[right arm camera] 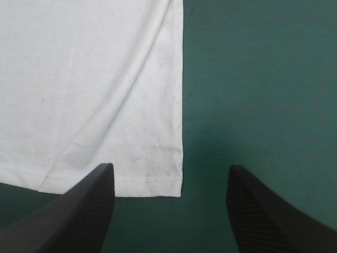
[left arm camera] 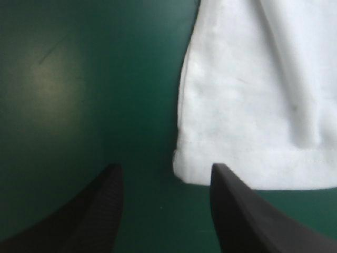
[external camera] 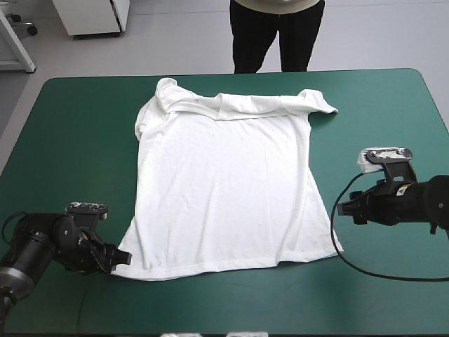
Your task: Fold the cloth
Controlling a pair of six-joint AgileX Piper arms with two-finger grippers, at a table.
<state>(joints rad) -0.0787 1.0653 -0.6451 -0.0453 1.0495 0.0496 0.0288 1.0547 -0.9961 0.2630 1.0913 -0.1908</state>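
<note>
Left gripper (left arm camera: 166,168) low at table's near side, fingers apart, T-shirt (external camera: 224,189) hem corner just ahead between them, not gripped. Right gripper (right arm camera: 171,168) fingers apart too, other hem corner just ahead. Shirt white, spread flat mid-table (external camera: 70,140), collar toward far edge, shoulders rumpled. Judged light, limp, likely to sag when lifted; best pinched at both hem corners.

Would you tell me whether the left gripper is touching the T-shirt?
Cannot tell. In the left wrist view the left gripper, open, has the T-shirt corner between its fingers, one tip overlapping the hem; contact or hovering is unclear.
</note>
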